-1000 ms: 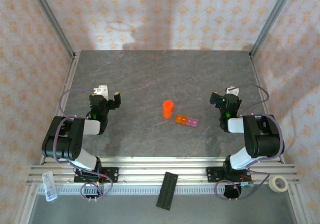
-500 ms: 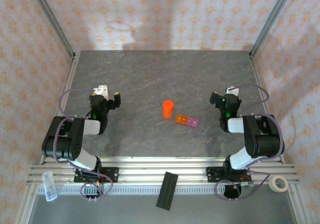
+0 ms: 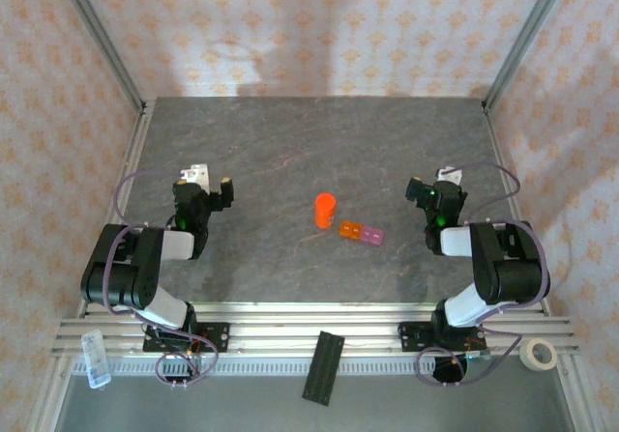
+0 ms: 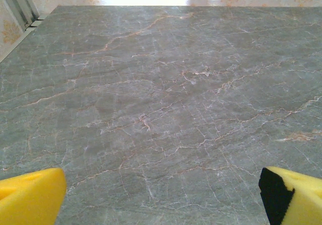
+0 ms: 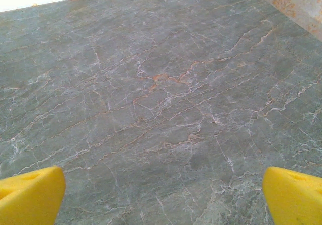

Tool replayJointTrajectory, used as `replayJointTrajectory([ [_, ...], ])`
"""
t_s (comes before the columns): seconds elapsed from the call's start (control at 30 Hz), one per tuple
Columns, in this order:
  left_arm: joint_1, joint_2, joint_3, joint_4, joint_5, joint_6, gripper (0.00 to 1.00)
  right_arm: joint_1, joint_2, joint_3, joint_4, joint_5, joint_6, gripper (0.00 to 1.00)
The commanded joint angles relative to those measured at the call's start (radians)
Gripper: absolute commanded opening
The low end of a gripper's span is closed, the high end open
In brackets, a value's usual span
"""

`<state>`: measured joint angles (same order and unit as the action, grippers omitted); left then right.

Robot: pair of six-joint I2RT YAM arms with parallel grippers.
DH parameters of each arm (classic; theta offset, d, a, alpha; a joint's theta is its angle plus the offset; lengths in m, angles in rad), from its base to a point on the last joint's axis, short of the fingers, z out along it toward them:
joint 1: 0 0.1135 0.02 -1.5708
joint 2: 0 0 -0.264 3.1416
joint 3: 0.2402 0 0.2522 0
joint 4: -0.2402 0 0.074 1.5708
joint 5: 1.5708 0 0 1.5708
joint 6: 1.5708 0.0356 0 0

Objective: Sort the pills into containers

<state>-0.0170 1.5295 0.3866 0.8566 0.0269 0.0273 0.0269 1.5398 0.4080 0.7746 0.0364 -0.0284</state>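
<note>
from above, whatever lies in the containers (image 3: 360, 231) is too small to tell. the left tool (image 4: 161, 197) has both fingers (image 4: 31, 196) cut off at its wrist picture's lower corners; likewise the right tool (image 5: 162, 195).

The table (image 3: 290, 142) top looks like grey stone. It is smooth and flat, with thin pale and rusty lines running through it. It is mostly dull, with a soft shine near its far edge. The walls (image 3: 319, 36) around the table look like dull printed paper or cloth. The rails (image 3: 309, 321) along the table's near edge are bare silver metal with long grooves. In the middle of the table, the bottle (image 3: 325, 210) is orange see-through plastic. The containers (image 3: 361, 231) are see-through plastic too, orange and pink. The pads (image 4: 30, 197) on the left gripper (image 4: 161, 200) and on the right gripper (image 5: 161, 195) are yellow, dull and soft-looking, like foam.
</note>
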Motion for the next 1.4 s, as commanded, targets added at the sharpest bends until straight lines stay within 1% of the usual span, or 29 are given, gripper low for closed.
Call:
replayJointTrajectory([
  [0.0,0.009,0.001,0.014,-0.004,0.005,-0.005,1.0,-0.005,-0.017,0.015,-0.001,0.002,-0.012,1.0],
  [1.03,0.01,0.0,0.009,0.002,0.004,-0.004,1.0,-0.005,-0.017,0.01,0.004,0.004,-0.013,1.0],
  [1.13,0.008,-0.004,-0.001,0.02,0.03,0.008,1.0,-0.005,-0.021,0.008,0.005,0.004,-0.014,1.0],
  [1.2,0.009,-0.028,-0.007,0.015,-0.001,-0.006,1.0,-0.005,-0.037,0.024,-0.036,0.027,-0.002,1.0],
  [1.3,0.009,-0.073,0.009,-0.05,-0.021,-0.011,1.0,-0.005,-0.097,0.103,-0.226,0.058,0.013,1.0],
  [1.37,0.008,-0.103,0.022,-0.1,-0.03,-0.013,1.0,-0.005,-0.125,0.142,-0.312,0.063,0.018,1.0],
])
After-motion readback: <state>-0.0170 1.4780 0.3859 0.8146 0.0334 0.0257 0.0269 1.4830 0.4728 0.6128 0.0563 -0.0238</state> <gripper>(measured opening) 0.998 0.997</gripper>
